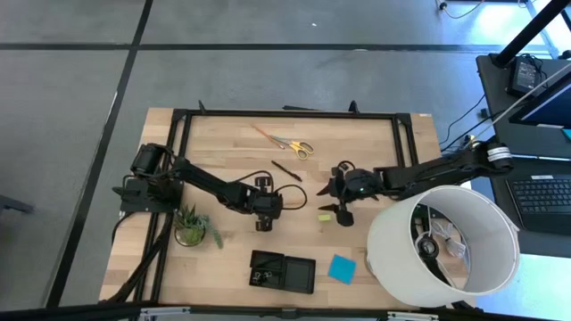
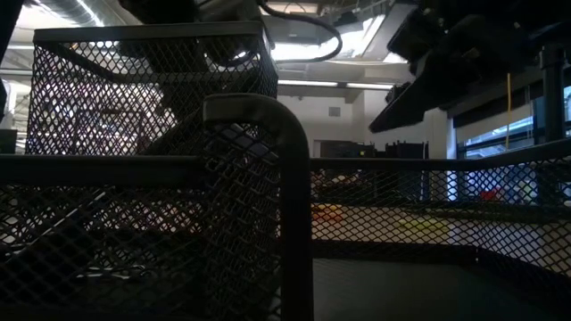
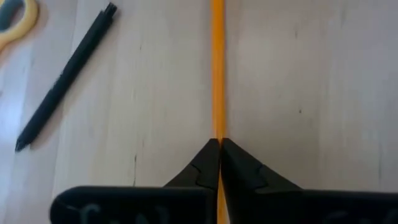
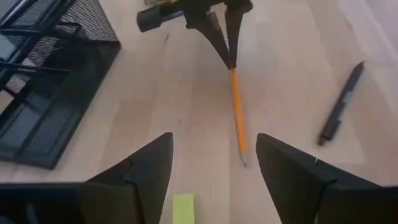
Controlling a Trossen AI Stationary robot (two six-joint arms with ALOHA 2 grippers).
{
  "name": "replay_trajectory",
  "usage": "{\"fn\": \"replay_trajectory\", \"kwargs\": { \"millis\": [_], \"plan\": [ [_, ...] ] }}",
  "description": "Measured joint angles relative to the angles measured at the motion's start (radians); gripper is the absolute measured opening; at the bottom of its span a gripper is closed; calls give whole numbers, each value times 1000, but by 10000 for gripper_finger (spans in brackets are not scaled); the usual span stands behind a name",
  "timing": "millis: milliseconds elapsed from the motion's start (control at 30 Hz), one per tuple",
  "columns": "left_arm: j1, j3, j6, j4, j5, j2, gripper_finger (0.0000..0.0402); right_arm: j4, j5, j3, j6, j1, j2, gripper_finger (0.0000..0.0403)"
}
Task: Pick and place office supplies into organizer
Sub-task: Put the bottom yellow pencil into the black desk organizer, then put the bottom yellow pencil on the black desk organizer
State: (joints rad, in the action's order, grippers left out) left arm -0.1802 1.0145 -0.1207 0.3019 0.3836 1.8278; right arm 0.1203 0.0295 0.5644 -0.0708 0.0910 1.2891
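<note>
Orange pencil point(image 3: 217, 68) | pinched in left gripper point(image 3: 219, 144) jaws, low over table | right gripper point(image 4: 214, 163) jaws wide, empty

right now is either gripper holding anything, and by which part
The left gripper is shut on the orange pencil, pinching it at one end. The right gripper is open above the small yellow block, holding nothing.

Left tool point(image 3: 219, 146) pinched closed at mid-table — right tool point(image 4: 214, 162) spread wide.

Orange pencil point(image 3: 217, 68), black pen point(image 3: 65, 78)
</note>
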Motion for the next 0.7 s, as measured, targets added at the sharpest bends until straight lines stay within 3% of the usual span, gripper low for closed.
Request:
{"fn": "replay_trajectory", "kwargs": {
  "millis": [400,700],
  "plan": [
    [3,-30,4,-4,13,24,1,165,-97,0,26,0,322,233],
    [3,-43,0,-33,14,35,1,314,-96,2,52,-4,452,233]
  ]
}}
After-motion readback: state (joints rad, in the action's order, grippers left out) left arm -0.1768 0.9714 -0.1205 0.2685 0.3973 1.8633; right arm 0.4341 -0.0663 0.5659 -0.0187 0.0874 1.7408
